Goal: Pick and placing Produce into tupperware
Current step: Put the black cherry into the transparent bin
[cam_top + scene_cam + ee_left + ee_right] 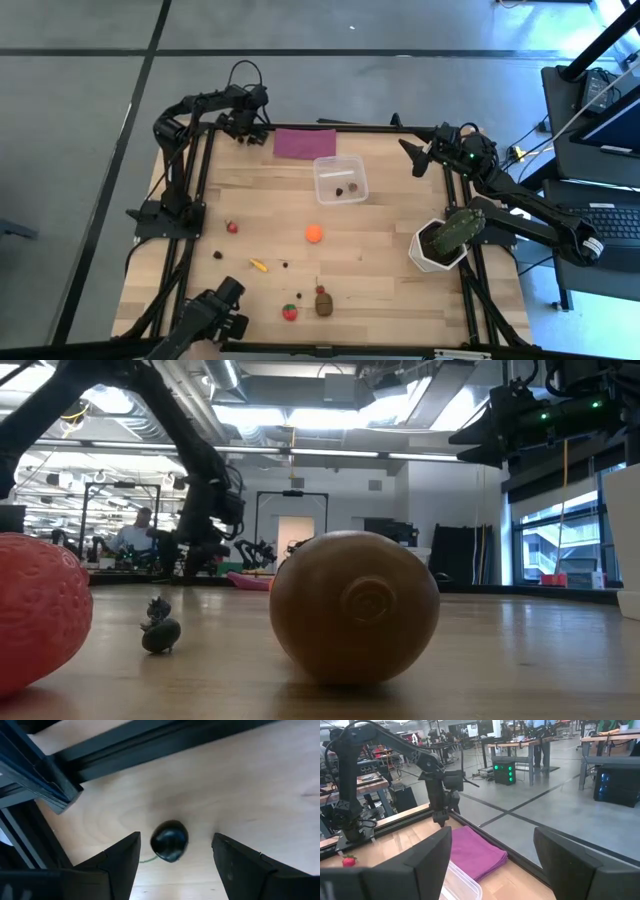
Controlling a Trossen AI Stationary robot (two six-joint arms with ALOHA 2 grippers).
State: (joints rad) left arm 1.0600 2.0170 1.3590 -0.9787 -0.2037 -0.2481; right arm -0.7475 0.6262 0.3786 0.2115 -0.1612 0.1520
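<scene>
Dark berry framed for the pick

Left gripper (pixel 172 865) hangs spread over a dark berry (pixel 169 840) at the table's (pixel 380 250) far-left corner; next, descend and close. Beyond, tupperware (pixel 340 180) holds some bits; right gripper (pixel 413 158) waits, spread.

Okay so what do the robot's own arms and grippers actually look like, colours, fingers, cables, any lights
Both arms are dark, nearly black, jointed links. The left gripper has two flat, wedge-shaped black fingers; the right gripper has the same matte black pair. Thin black cables loop over the left arm. The right arm shows small green lights near its wrist.
</scene>
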